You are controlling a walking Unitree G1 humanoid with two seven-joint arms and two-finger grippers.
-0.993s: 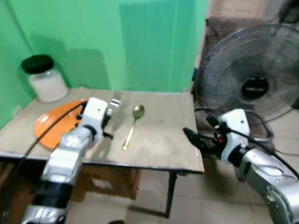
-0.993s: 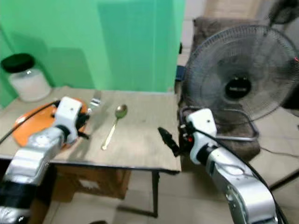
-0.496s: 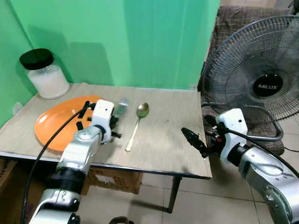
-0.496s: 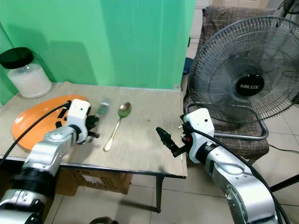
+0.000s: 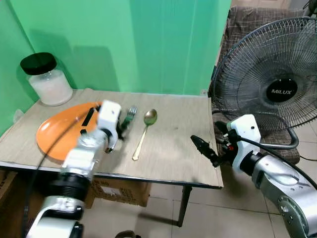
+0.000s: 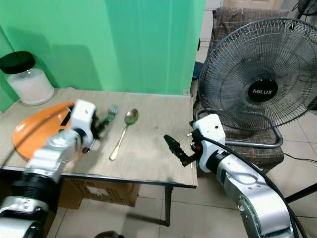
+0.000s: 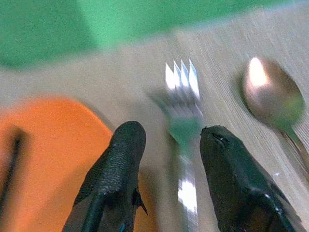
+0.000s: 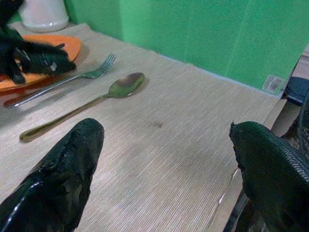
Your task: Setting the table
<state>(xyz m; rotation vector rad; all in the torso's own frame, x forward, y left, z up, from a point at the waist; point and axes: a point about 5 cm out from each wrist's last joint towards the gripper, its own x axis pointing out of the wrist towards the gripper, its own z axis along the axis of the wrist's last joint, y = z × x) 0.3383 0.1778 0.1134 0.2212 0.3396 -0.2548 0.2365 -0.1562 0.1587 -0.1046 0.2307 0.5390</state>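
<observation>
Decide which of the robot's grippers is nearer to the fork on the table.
Left. The left gripper has its open fingers on either side of the fork; the right gripper hovers open near the table's right edge.

An orange plate [image 5: 54, 130] lies flat at the left of the frame. Just right of it a silver fork [image 6: 110, 114] lies with tines pointing away, and beside that, at centre, a gold spoon [image 5: 142, 133] lies bowl upward on the wooden table [image 5: 173, 148].

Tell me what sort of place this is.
Probably a makeshift dining corner in a home: a small wooden table set with an orange plate, fork and spoon, against a green wall, with a standing fan beside it.
</observation>
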